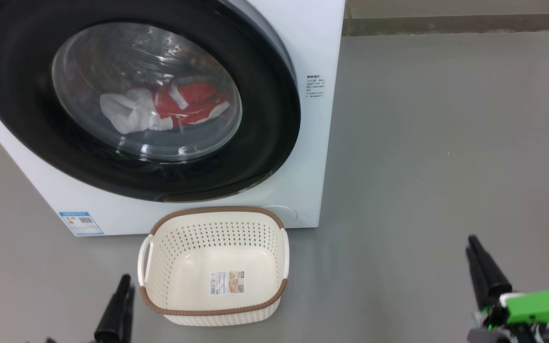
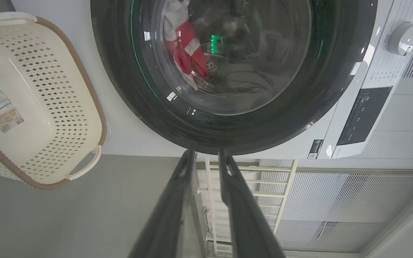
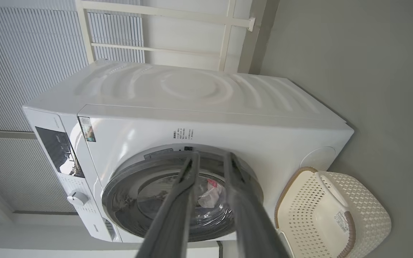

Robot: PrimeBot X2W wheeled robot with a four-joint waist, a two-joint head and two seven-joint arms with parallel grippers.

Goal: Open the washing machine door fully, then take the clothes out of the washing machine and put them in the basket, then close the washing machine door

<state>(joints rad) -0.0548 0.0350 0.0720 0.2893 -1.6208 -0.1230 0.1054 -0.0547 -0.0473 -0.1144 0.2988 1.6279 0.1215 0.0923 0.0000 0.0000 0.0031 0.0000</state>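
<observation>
Sensibly, your basket (image 1: 217, 210) sat just below the shut washing machine door (image 1: 17, 95), ready for the clothes (image 1: 188, 105), while your left tool (image 2: 206, 153) and right tool (image 3: 212, 154) hung slightly parted, empty.

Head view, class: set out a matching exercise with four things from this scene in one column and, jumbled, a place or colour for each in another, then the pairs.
Things: 1 washing machine door; 2 clothes; 3 basket; 4 sticker
Descriptions: A on the floor, holding no clothes; B blue, low on the front of the washing machine; C glossy black rim; D behind the glass
Pairs: 1-C; 2-D; 3-A; 4-B
</observation>
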